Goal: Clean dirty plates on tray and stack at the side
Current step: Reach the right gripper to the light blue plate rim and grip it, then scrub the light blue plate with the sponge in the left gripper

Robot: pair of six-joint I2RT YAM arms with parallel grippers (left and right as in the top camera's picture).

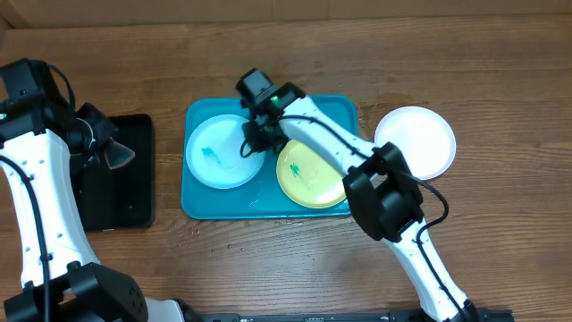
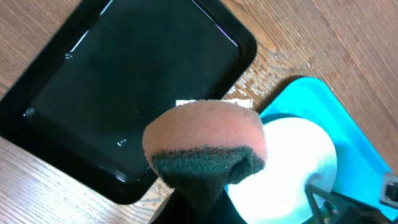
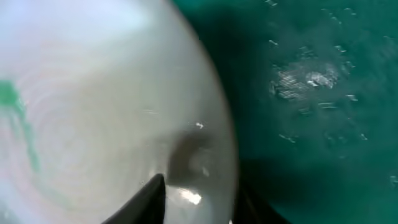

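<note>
The teal-blue tray point(image 1: 201, 204) holds a pale blue plate point(image 1: 214, 156) with a teal smear on the left and a yellow-green plate point(image 1: 308, 179) with a teal smear on the right. A white plate point(image 1: 420, 143) lies on the table to the right of the tray. My right gripper point(image 1: 253, 139) is at the pale blue plate's right rim. In the right wrist view its fingers point(image 3: 202, 199) straddle that rim point(image 3: 93, 93), partly open. My left gripper point(image 1: 112, 152) is shut on a pink-and-green sponge point(image 2: 205, 134) above the black tray.
A smaller black rectangular tray point(image 1: 134, 192) with water drops lies left of the teal tray; it also shows in the left wrist view point(image 2: 124, 74). The right arm stretches across the yellow-green plate. The table is bare wood.
</note>
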